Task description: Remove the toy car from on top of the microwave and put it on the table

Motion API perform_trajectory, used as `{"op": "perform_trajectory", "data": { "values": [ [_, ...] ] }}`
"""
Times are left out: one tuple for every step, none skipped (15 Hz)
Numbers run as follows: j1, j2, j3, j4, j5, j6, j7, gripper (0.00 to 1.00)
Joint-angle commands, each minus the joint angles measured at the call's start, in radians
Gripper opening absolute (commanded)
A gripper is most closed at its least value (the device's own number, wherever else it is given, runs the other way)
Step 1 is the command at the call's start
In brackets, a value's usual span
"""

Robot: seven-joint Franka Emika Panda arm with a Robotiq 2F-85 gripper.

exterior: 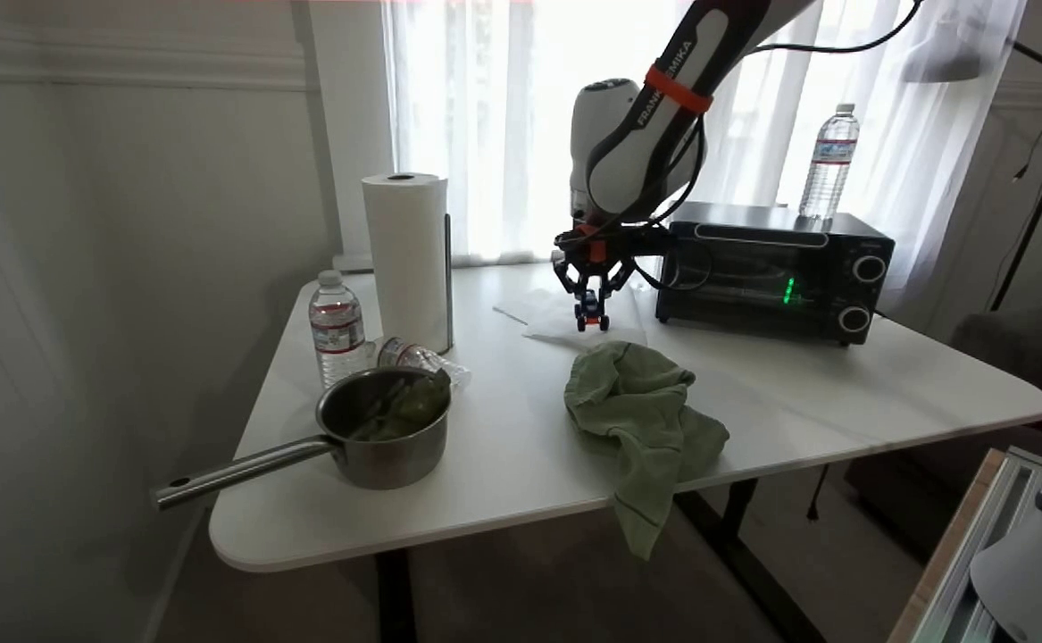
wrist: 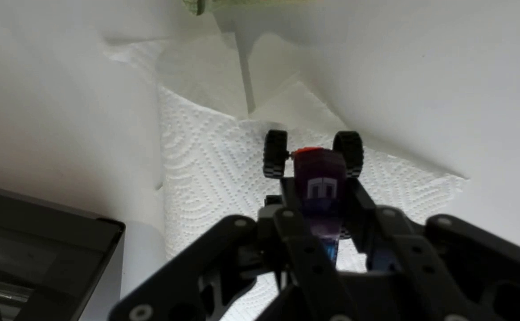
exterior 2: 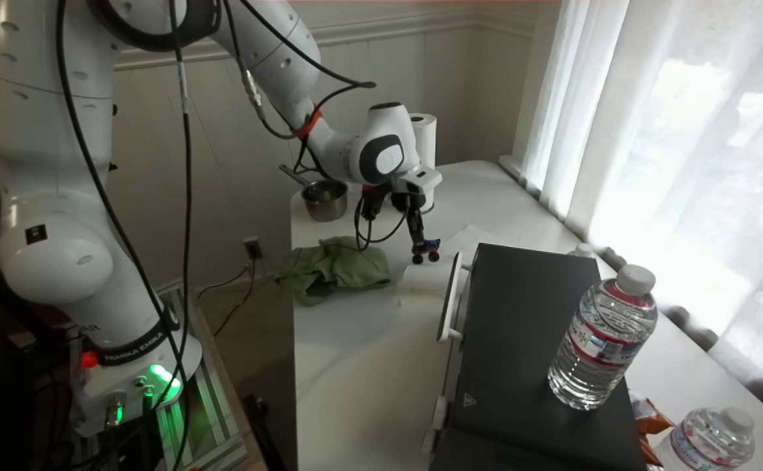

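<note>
Slightly right of centre in the wrist view, the claw (wrist: 320, 194) pinches the toy car (wrist: 320, 171) over the paper towel (wrist: 197, 156) on the table (wrist: 442, 89); it is probably light, stiff, and best held by its body sides, because the wheels (wrist: 275, 154) may turn.

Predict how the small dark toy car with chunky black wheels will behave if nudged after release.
The small dark toy car would probably roll, given its chunky black wheels. They sit wide apart, so tipping sideways seems unlikely. The embossed white paper towel beneath looks loose and could wrinkle, perhaps slowing it.
</note>
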Motion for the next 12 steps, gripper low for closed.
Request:
{"op": "perform_trajectory", "data": {
  "values": [
    [0.029, 0.023, -0.021, 0.042, 0.06, -0.048, -0.051, 0.54],
    [0.032, 0.011, -0.021, 0.038, 0.066, -0.054, -0.061, 0.55],
    [0.036, -0.004, -0.025, 0.034, 0.068, -0.06, -0.068, 0.62],
    [0.039, -0.034, -0.028, 0.022, 0.07, -0.066, -0.073, 0.68],
    [0.039, -0.06, -0.028, 0.012, 0.073, -0.075, -0.082, 0.76],
    [0.038, -0.104, -0.028, -0.01, 0.074, -0.091, -0.092, 0.82],
    [0.038, -0.148, -0.03, -0.035, 0.066, -0.113, -0.108, 0.9],
    [0.029, -0.205, -0.025, -0.069, 0.062, -0.134, -0.133, 0.96],
    [0.016, -0.254, -0.016, -0.097, 0.062, -0.152, -0.172, 0.99],
    [0.007, -0.313, -0.012, -0.138, 0.054, -0.17, -0.208, 1.0],
    [0.0, -0.366, -0.012, -0.17, 0.046, -0.198, -0.231, 1.0],
    [-0.011, -0.421, -0.01, -0.209, 0.048, -0.224, -0.247, 1.0]
  ]
}}
